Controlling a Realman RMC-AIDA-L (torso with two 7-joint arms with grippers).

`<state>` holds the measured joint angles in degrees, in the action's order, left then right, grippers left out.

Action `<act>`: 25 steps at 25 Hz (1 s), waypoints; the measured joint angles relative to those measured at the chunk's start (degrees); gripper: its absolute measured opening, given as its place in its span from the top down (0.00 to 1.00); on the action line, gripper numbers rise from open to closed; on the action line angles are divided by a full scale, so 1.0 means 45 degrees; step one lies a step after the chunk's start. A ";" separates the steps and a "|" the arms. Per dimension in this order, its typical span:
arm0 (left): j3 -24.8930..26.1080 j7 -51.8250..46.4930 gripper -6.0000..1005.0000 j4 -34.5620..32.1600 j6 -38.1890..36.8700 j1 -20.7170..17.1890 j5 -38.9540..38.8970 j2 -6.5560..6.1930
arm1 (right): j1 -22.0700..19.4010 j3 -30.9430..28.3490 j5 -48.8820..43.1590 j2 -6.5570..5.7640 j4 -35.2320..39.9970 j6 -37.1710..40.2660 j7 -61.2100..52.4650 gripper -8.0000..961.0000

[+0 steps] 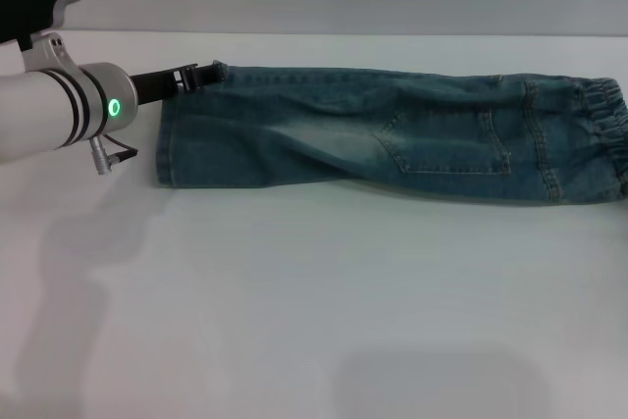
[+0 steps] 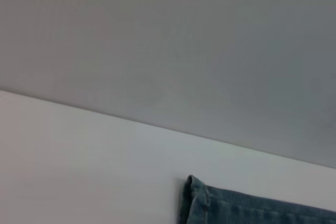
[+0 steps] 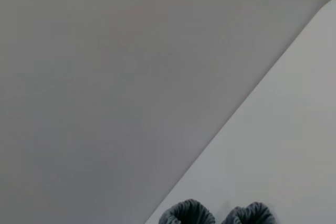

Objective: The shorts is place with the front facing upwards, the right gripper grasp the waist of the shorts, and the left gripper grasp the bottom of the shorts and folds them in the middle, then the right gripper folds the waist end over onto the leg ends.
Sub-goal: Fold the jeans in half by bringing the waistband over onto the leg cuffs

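Shorts (image 1: 392, 130): denim, already doubled lengthwise into one long strip, lying along the far edge of the bench (image 1: 314, 321); ruffled waist (image 1: 606, 139) toward the right edge, leg hems (image 1: 167, 149) toward the left edge.

Left gripper (image 1: 201, 75): mine, on the green-lit arm, reaching in low from the left edge and touching the far corner of the hems. The jaws look closed down on that corner of denim, though the tips are small and I would not swear to the grip.

Left wrist view: shows the hem corner (image 2: 197, 200) at the frame's edge, with bare bench and wall beyond; none of my fingers.

Right gripper: not seen from the head. Its wrist view shows only two gathered humps of waistband (image 3: 186, 213), so I cannot tell how its jaws stand.

Step in hand: I judge the middle fold done or finishing, my left jaws at the hem.

Next move: the waist end must be lifted and carried over onto the leg ends, edges kept aligned.
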<state>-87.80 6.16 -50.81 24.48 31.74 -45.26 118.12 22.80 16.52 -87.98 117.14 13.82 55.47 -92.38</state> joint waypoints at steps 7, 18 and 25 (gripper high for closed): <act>-0.0013 0.0000 0.16 -0.0069 -0.0012 0.0090 0.0000 0.0015 | 0.0212 0.0149 -0.0025 -0.0032 -0.0210 -0.0311 0.0000 0.34; -0.0020 -0.0001 0.16 -0.0114 -0.0012 0.0098 0.0000 0.0020 | 0.0525 0.0481 -0.0038 -0.0037 -0.0404 -0.0528 -0.0001 0.34; -0.0020 -0.0001 0.16 -0.0138 -0.0011 0.0096 0.0000 0.0011 | 0.0775 0.1202 -0.0039 -0.0060 -0.0448 -0.0872 -0.0371 0.34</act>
<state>-87.89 6.15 -51.43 24.43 32.17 -45.26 118.17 26.29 21.93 -88.16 116.87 11.81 51.55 -94.05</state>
